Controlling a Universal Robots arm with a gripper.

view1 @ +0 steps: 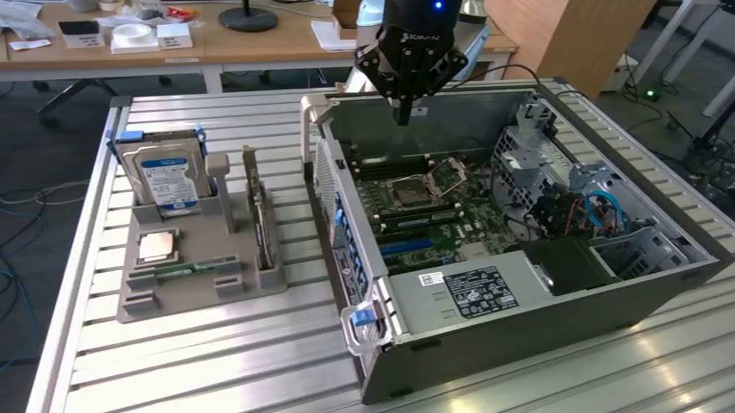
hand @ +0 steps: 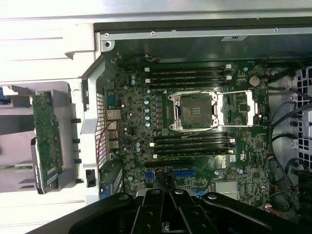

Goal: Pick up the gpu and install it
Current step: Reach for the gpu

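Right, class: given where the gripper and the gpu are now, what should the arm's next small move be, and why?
Probably a sideways move toward the exterior view's left, to above the gpu. The gripper is shut, holds nothing and hangs over the open computer case, while the gpu stands on edge, untouched, in the grey holder beside the case.

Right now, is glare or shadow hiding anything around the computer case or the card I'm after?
Exterior view: even light, the card in its stand and the motherboard plainly lit; mild sheen on the table slats. Wrist view: the table beside the case washes out to white, the motherboard is dimmer but readable, and the shut gripper is a dark shape.
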